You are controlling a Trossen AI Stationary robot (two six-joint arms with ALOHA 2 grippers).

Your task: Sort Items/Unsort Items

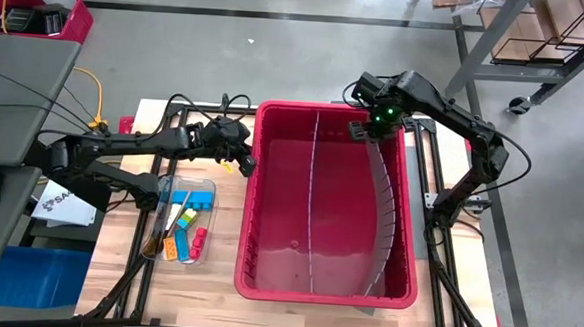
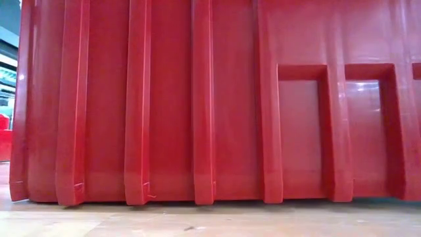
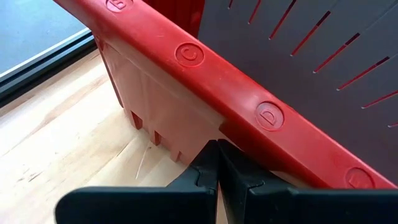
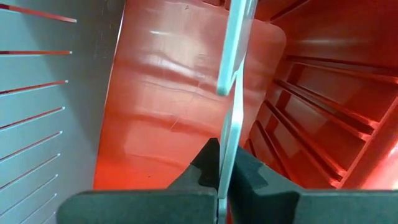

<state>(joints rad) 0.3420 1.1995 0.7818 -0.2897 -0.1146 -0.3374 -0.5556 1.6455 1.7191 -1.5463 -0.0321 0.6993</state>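
- The left pincer [image 1: 247, 165], fingers pressed together on nothing, sits just outside the large red plastic bin's [image 1: 247, 196] left rim.
- The right pincer [image 4: 225, 167] pinches the curved grey divider sheet [image 1: 382, 203] at the bin's far edge.
- The coloured blocky items [image 1: 186, 230], seemingly in a clear tray, lie on the wooden tabletop [image 1: 205, 289], left of the bin.

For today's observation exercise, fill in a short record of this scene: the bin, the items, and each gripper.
bin: large red plastic bin on the wooden table, grey divider panels inside
items: small coloured blocks and dark sticks in a clear tray left of the bin
left gripper: shut, empty, at the bin's outer left rim
right gripper: shut on thin grey divider at the bin's far end
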